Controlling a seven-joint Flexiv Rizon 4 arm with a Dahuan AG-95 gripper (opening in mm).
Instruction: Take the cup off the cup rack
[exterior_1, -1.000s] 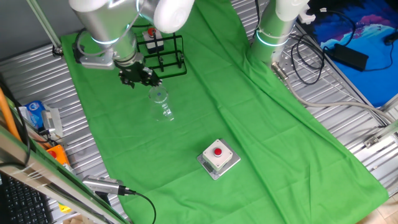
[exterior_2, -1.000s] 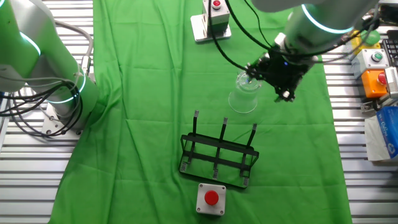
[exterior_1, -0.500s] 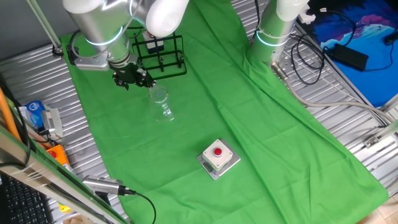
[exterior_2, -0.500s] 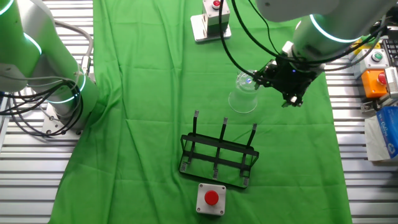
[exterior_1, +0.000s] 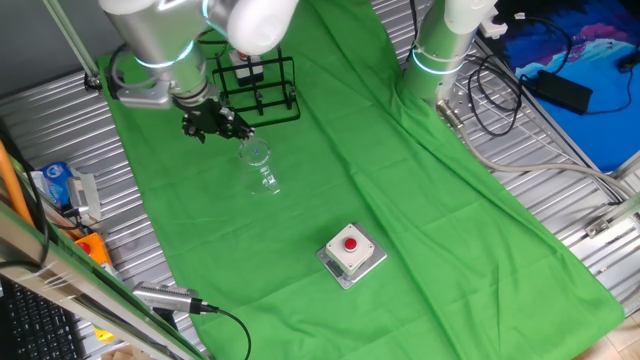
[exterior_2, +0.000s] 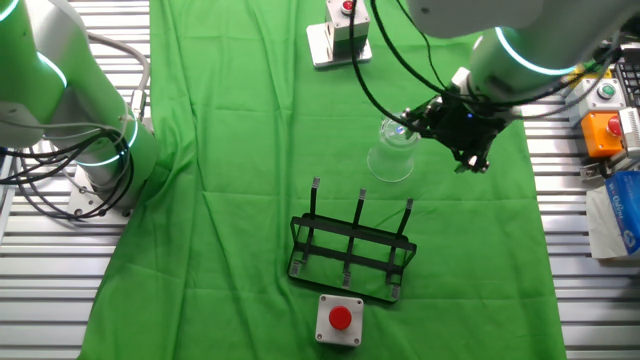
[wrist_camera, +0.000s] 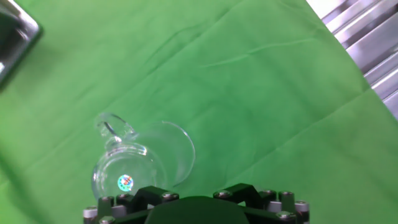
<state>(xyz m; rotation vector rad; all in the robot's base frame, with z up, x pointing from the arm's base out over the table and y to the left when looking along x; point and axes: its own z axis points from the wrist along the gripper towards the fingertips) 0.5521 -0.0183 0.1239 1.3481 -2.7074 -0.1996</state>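
- Gripper (exterior_2: 462, 135): black two-finger hand on a silver arm, hung just beside the cup and above the cloth; nothing was held. Both fingers showed at the bottom edge of the hand view, spread wide apart.
- Green cloth (exterior_1: 420, 200): lay under the gripper and under every item listed below.
- Cup rack (exterior_2: 350, 248): black wire frame, upright posts on a rectangular base, stood near the gripper but apart from it. All visible posts were bare in both fixed views.
- Grey box with red button (exterior_1: 351, 253): stood well apart from the gripper, beyond the cup in one fixed view. Not touched.
- Second grey box with red button (exterior_2: 339, 318): stood just beyond the rack's base on the side away from the gripper. Not touched.
- Cup (wrist_camera: 142, 162): clear, with a small side handle, stood alone on the cloth directly beside the gripper, between gripper and rack in the other fixed view (exterior_2: 392, 152). It was upside down, mouth on the cloth. No contact with gripper or rack was visible.
- Task status, judged: removal looked complete, with the cup off the rack, resting on the cloth and released. What seemed left was only for the arm to move clear of the cup without knocking it.
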